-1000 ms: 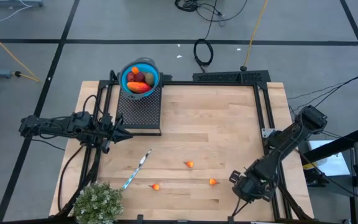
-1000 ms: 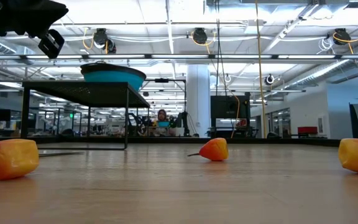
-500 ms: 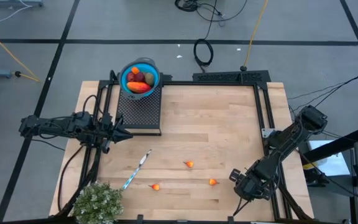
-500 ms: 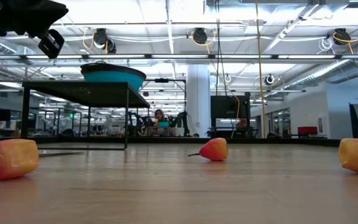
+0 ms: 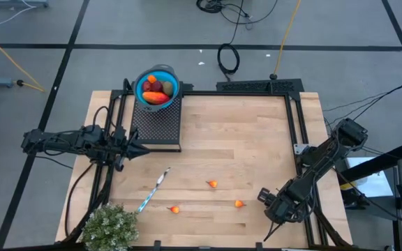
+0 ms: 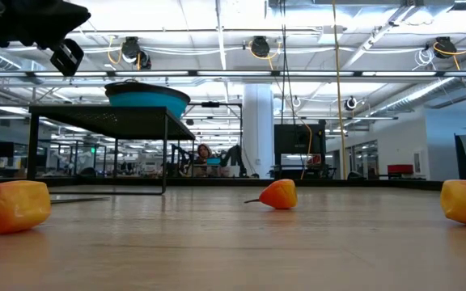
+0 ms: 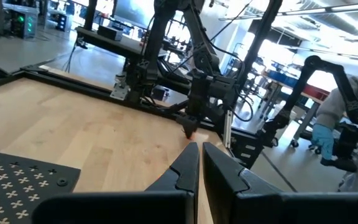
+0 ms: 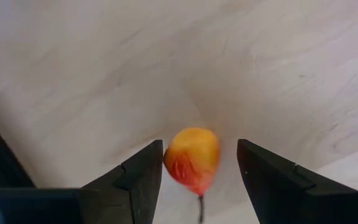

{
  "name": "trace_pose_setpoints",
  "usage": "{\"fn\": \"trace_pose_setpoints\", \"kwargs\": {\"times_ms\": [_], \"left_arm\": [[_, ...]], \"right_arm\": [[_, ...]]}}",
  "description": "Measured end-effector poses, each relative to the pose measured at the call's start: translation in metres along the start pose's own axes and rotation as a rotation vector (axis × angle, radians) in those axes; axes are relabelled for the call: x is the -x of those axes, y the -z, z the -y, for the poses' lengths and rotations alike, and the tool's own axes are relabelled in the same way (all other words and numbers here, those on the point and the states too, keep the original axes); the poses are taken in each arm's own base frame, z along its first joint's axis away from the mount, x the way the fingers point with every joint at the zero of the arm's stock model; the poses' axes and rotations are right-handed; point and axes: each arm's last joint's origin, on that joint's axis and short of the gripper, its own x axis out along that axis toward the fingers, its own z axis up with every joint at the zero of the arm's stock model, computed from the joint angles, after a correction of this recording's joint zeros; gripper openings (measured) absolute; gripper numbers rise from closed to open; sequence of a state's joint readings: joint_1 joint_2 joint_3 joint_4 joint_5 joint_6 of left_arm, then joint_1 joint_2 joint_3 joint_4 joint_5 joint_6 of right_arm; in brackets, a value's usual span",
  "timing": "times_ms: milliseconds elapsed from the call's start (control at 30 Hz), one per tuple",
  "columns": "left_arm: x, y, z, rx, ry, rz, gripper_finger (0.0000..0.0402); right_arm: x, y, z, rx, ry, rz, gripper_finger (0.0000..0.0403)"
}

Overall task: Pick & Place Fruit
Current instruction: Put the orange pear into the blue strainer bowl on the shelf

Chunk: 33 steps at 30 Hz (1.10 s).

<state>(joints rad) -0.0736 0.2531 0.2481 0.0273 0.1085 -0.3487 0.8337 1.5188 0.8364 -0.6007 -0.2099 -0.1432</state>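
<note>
Straddling a small orange fruit [image 8: 192,159], the right gripper [image 8: 197,168] has its two fingers spread wide, one on each side of the piece, and grips nothing yet. One finger looks to be touching or nearly touching the fruit; the other stands clear of it. That stance suits a pinch across the fruit's narrow body once the fingers come together.

Seen from above, this gripper [image 5: 274,203] sits near the table's front right corner, just beside the rightmost orange fruit [image 5: 239,204]. Three more orange pieces [image 5: 213,184] [image 5: 176,209] lie apart on the bare wood, so each will likely need its own trip.

A blue bowl [image 5: 158,86] on a raised black perforated stand [image 5: 155,124] at the table's back left already holds several fruits, which marks it as the drop point.

Waiting by that stand, the left gripper [image 7: 199,163] has its fingers almost together, empty. A blue-handled knife [image 5: 153,189] and a green plant [image 5: 110,226] sit at the front left.
</note>
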Motion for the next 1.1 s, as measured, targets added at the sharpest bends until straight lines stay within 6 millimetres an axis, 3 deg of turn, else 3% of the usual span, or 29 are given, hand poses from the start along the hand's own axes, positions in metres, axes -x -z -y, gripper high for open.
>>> {"fn": "trace_pose_setpoints", "kwargs": {"times_ms": [333, 767, 1100], "left_arm": [[0.0000, -0.0001, -0.0002, 0.005, -0.007, 0.003, 0.0019], [0.0000, -0.0001, -0.0002, 0.007, -0.007, 0.003, 0.0019], [0.0000, -0.0001, -0.0002, 0.008, -0.007, 0.003, 0.0019]], "right_arm": [[-0.0010, 0.0008, 0.0001, 0.000, 0.000, 0.001, 0.0189], [-0.0010, -0.0006, 0.0004, -0.057, 0.001, 0.016, 0.0130], [0.0043, -0.0039, 0.0001, -0.131, 0.005, 0.041, 0.0124]]}}
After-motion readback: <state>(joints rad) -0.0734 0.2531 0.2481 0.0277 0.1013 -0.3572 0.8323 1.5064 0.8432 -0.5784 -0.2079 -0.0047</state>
